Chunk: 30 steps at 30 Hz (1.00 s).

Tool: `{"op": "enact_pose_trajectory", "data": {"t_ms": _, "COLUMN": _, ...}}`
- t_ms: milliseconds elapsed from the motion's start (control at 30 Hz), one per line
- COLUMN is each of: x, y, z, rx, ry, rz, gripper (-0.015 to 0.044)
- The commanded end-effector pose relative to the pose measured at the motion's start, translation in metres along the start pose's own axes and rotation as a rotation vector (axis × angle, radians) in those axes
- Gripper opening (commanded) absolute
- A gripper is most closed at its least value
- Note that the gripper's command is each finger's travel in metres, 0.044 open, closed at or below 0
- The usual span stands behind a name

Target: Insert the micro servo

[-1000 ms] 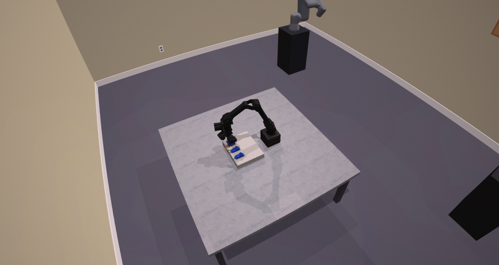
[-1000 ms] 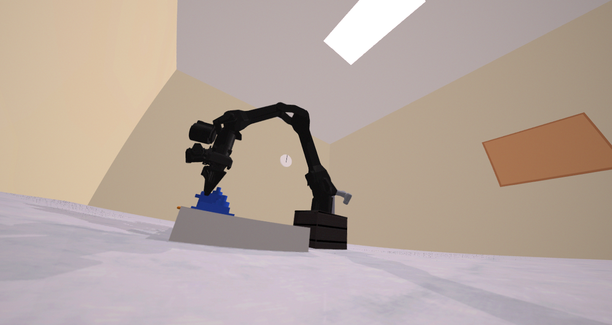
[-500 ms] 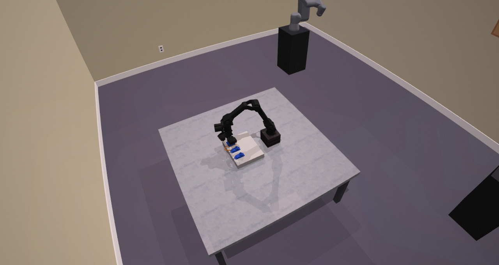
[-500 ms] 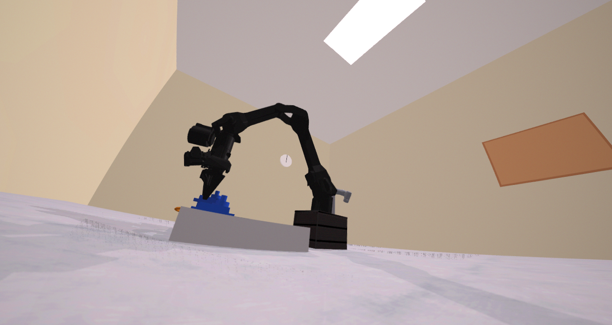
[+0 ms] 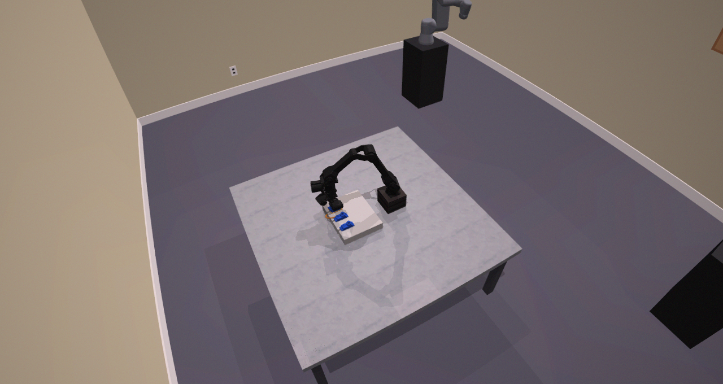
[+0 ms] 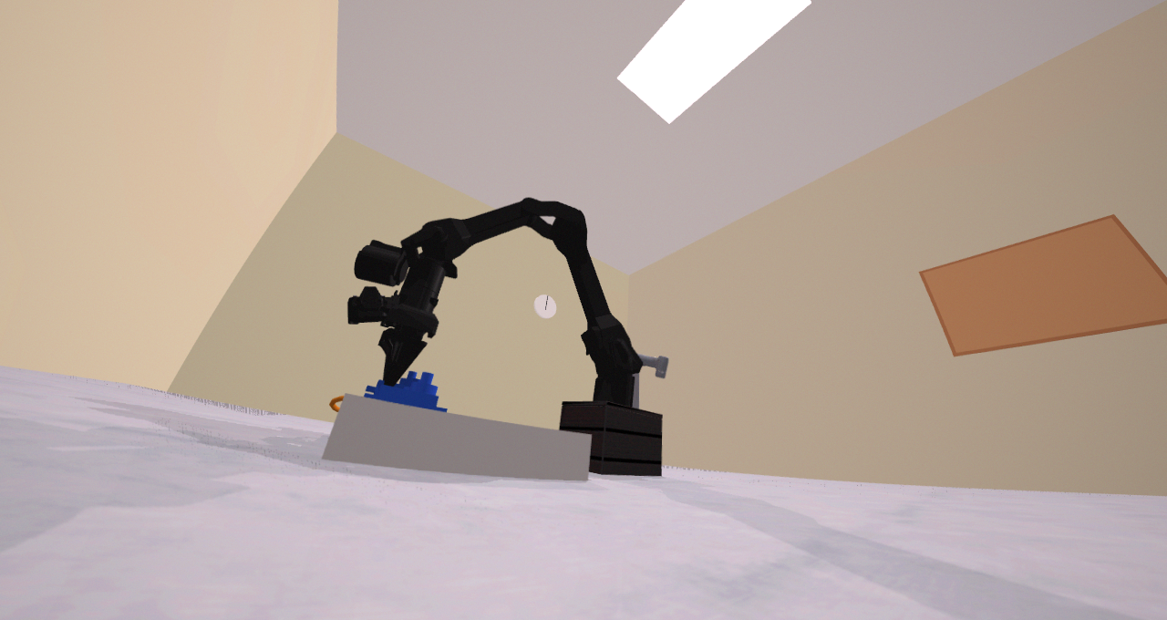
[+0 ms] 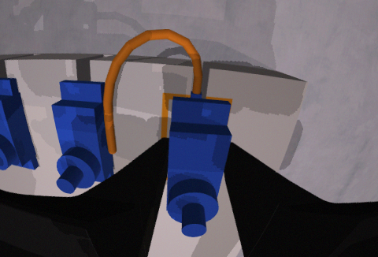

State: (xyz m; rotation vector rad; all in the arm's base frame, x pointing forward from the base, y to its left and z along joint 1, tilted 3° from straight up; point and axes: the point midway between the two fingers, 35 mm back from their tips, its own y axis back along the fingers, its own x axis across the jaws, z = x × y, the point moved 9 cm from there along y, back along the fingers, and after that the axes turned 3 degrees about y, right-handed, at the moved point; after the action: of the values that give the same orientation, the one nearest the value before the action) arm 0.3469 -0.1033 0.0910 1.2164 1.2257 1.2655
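Note:
My gripper [image 5: 335, 208] [image 6: 392, 383] [image 7: 197, 147] is shut on the loose blue servo [image 7: 198, 154], one finger on each side of its body, shaft pointing up. The servo is low over the marked pocket, whose orange outline [image 7: 164, 117] shows at its left and far side. The servo covers the pocket's opening, and I cannot tell how deep it sits or whether its ears touch the deck [image 5: 362, 214] [image 6: 457, 445] [image 7: 264, 95]. Its orange cable [image 7: 158, 34] [image 6: 335, 403] arches beyond the deck edge and bends back to the left. The side notch [image 7: 205, 72] shows close by the cable.
A fitted blue servo [image 5: 341, 216] [image 7: 79, 124] stands left of the pocket in the wrist view, with the cable's end close to it. Another fitted servo [image 5: 347, 225] [image 7: 13, 119] is farther left. The arm's dark base [image 5: 391, 199] [image 6: 612, 439] stands behind the deck on the table [image 5: 429, 260].

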Motion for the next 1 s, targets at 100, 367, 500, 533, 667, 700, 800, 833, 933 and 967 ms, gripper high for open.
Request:
{"op": "enact_pose_trajectory", "data": {"t_ms": 100, "x": 0.000, "y": -0.006, "z": 0.000, "rx": 0.000, "ry": -0.004, "rz": 0.001, "gripper": 0.0000}}
{"op": "enact_pose_trajectory", "data": {"t_ms": 367, "x": 0.000, "y": -0.012, "z": 0.000, "rx": 0.000, "ry": -0.004, "rz": 0.001, "gripper": 0.0000}}
{"op": "enact_pose_trajectory", "data": {"t_ms": 500, "x": 0.000, "y": -0.015, "z": 0.000, "rx": 0.000, "ry": -0.004, "rz": 0.001, "gripper": 0.0000}}
{"op": "enact_pose_trajectory", "data": {"t_ms": 533, "x": 0.000, "y": -0.016, "z": 0.000, "rx": 0.000, "ry": -0.004, "rz": 0.001, "gripper": 0.0000}}
{"op": "enact_pose_trajectory", "data": {"t_ms": 667, "x": 0.000, "y": -0.019, "z": 0.000, "rx": 0.000, "ry": -0.004, "rz": 0.001, "gripper": 0.0000}}
{"op": "enact_pose_trajectory", "data": {"t_ms": 700, "x": 0.000, "y": -0.020, "z": 0.000, "rx": 0.000, "ry": -0.004, "rz": 0.001, "gripper": 0.0000}}
{"op": "enact_pose_trajectory", "data": {"t_ms": 800, "x": 0.000, "y": -0.018, "z": 0.000, "rx": 0.000, "ry": -0.004, "rz": 0.001, "gripper": 0.0052}}
{"op": "enact_pose_trajectory", "data": {"t_ms": 833, "x": 0.000, "y": -0.018, "z": 0.000, "rx": 0.000, "ry": -0.004, "rz": 0.001, "gripper": 0.0079}}
{"op": "enact_pose_trajectory", "data": {"t_ms": 933, "x": 0.000, "y": -0.018, "z": 0.000, "rx": 0.000, "ry": -0.004, "rz": 0.001, "gripper": 0.0157}}
{"op": "enact_pose_trajectory", "data": {"t_ms": 967, "x": 0.000, "y": -0.018, "z": 0.000, "rx": 0.000, "ry": -0.004, "rz": 0.001, "gripper": 0.0184}}
